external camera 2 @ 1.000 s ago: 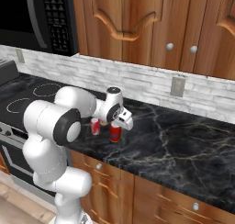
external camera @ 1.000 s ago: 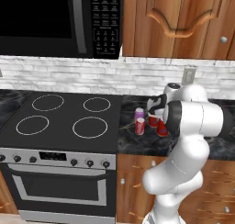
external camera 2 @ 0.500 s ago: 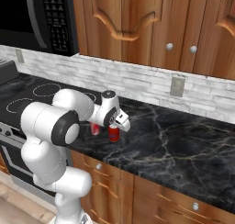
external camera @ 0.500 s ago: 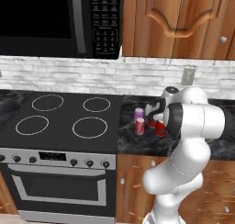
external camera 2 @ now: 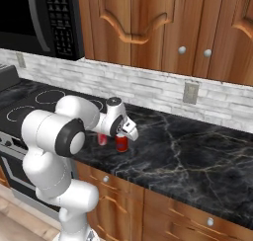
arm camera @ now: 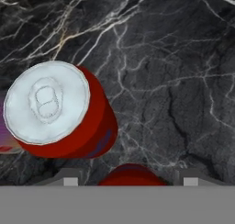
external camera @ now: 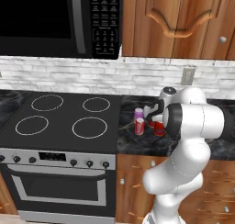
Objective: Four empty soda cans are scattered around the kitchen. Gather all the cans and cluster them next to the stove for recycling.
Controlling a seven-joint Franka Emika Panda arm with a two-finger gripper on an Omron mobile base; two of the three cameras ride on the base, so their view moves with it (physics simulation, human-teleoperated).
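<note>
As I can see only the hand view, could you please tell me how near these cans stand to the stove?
Observer: They stand on the black counter just right of the stove, level with its right-hand burners.
Operator: Thank you. Which cans are in the group?
Observer: A pink-purple can stands behind a red can. To their right is the gripper's red can. A further one stands beside it.
Operator: How is the hand placed?
Observer: In the right base view the gripper points down onto that can, with the arm reaching in from the stove side.
</note>
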